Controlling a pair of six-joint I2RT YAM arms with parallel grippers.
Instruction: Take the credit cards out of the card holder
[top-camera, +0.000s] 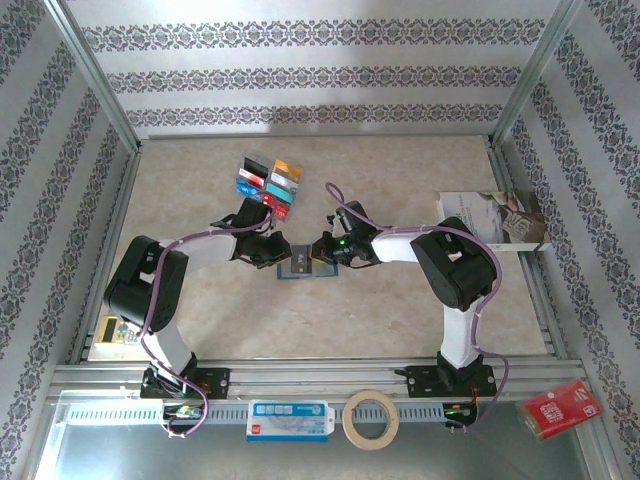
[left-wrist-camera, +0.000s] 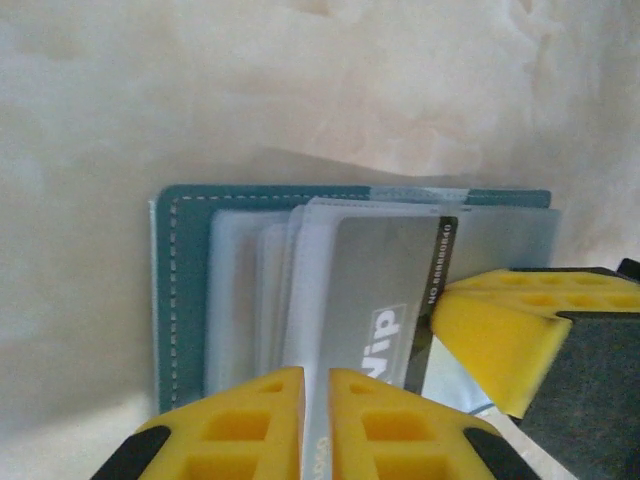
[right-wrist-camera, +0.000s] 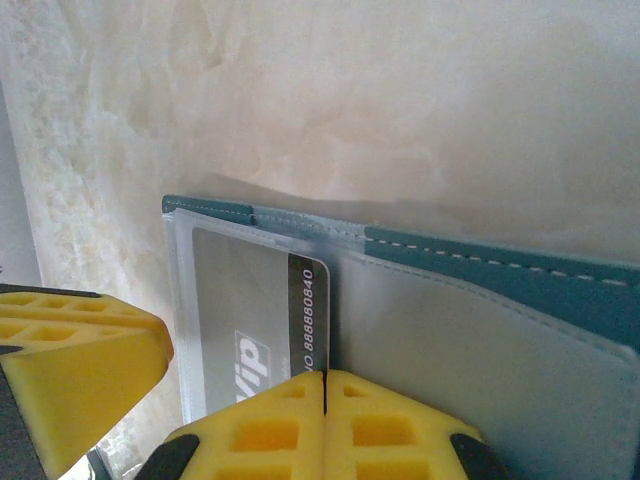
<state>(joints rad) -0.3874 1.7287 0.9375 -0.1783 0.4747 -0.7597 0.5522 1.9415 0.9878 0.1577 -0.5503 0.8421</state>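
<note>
From above, a pile of loose cards (top-camera: 268, 184) is lying beyond the one wallet (top-camera: 297, 268). Up close, the right gripper is pinching one silver card (left-wrist-camera: 385, 300) sitting in that wallet, and the left gripper is holding its two fingers partly open.

A tape roll (top-camera: 371, 419) and red packet (top-camera: 561, 409) lie along the near edge, a printed booklet (top-camera: 495, 218) at the right.
</note>
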